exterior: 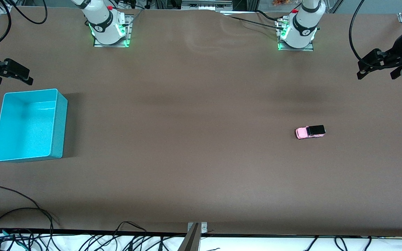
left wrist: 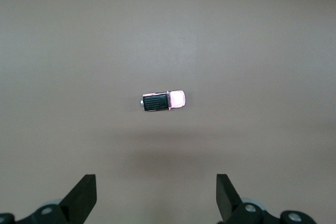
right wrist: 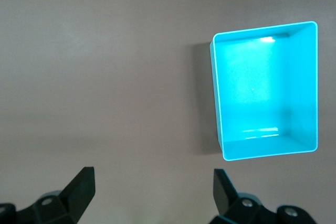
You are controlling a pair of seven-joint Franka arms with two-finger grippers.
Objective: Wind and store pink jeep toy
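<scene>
The jeep (exterior: 310, 131) stands on the bench (exterior: 194, 139) toward my left arm's end. My left tool (exterior: 377, 68) and right tool (exterior: 7, 73) wait up, fingers apart, holding nothing; the bin (exterior: 59, 122) is well apart from the jeep.

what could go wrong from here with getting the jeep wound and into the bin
1. The pink jeep toy is tiny against the open left gripper, which is up at the table's edge; a slightly off grasp could push it rolling on its wheels.
2. The turquoise bin sits at the right arm's end of the table, far from the toy, so a long carry or handover to the open right gripper risks a drop.
</scene>
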